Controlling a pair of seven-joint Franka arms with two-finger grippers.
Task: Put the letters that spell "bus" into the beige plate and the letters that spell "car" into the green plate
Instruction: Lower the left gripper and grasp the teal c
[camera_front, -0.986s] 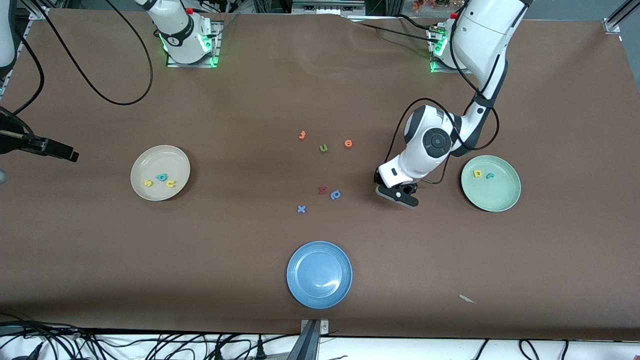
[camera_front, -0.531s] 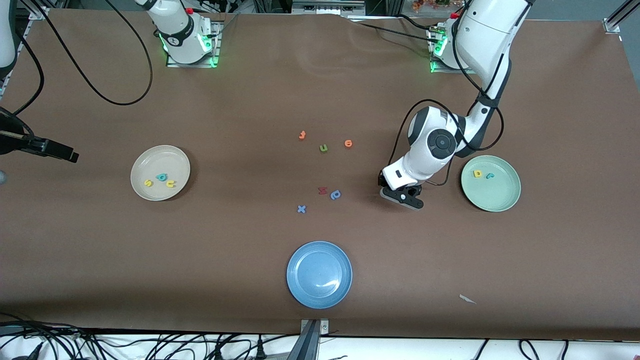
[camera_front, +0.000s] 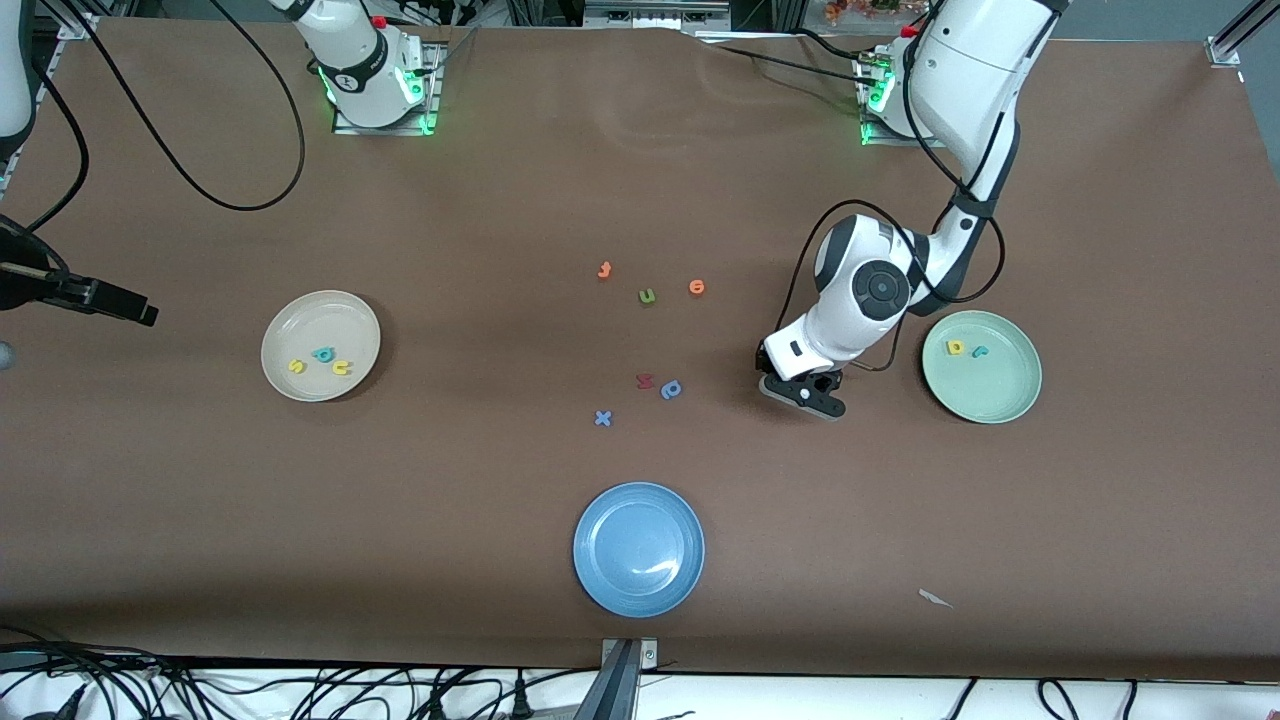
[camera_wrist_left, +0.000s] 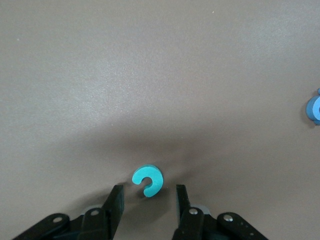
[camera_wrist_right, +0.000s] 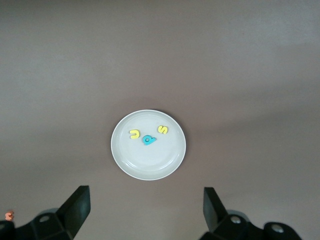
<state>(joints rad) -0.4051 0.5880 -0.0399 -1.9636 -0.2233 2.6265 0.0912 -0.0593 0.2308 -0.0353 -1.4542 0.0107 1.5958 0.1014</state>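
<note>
The teal c (camera_wrist_left: 147, 180) lies flat on the brown table just at the tips of my left gripper (camera_wrist_left: 148, 199). That gripper is open and low over the table (camera_front: 801, 391), between the loose letters and the green plate (camera_front: 990, 398). A yellow a (camera_front: 956, 347) and a teal r (camera_front: 980, 351) lie in the green plate. The beige plate (camera_front: 300, 310) holds a yellow s (camera_front: 296, 366), a teal b (camera_front: 323, 354) and a yellow u (camera_front: 342, 367). My right gripper (camera_wrist_right: 145, 207) waits open, high over the beige plate (camera_wrist_right: 148, 167).
A blue plate (camera_front: 600, 520) sits nearest the front camera. Loose in the middle are two orange letters (camera_front: 604, 270) (camera_front: 697, 287), a green u (camera_front: 647, 296), a red letter (camera_front: 645, 381), a blue p (camera_front: 671, 390) and a blue x (camera_front: 602, 418).
My left gripper has shifted slightly toward the green plate, then held still. Nothing else has moved.
</note>
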